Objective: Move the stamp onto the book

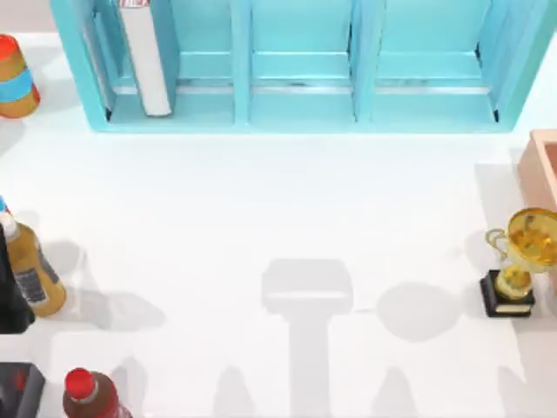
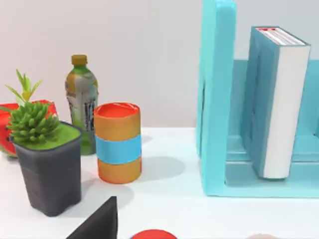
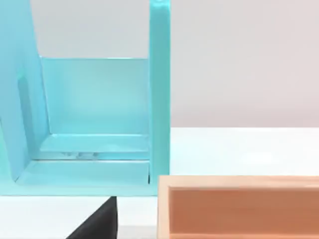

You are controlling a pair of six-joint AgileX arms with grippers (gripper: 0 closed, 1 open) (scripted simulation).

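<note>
One teal book (image 1: 144, 57) stands upright in the leftmost compartment of one cyan shelf unit (image 1: 300, 117) on the white worktop (image 1: 261, 209). One gold trophy (image 1: 520, 261) stands at the right, two bottles (image 1: 33, 266) at the left.

A shelf unit (image 1: 300, 65) runs along the far edge of my table (image 1: 261, 218), and a book (image 1: 146, 57) stands upright in its leftmost compartment. At the table's left side, a can (image 1: 16, 77) sits at the far end, a bottle (image 1: 33, 270) nearer, and a second bottle (image 1: 90, 396) at the near edge. At the right side, a trophy (image 1: 520, 261) stands just in front of an open box (image 1: 541, 165).
</note>
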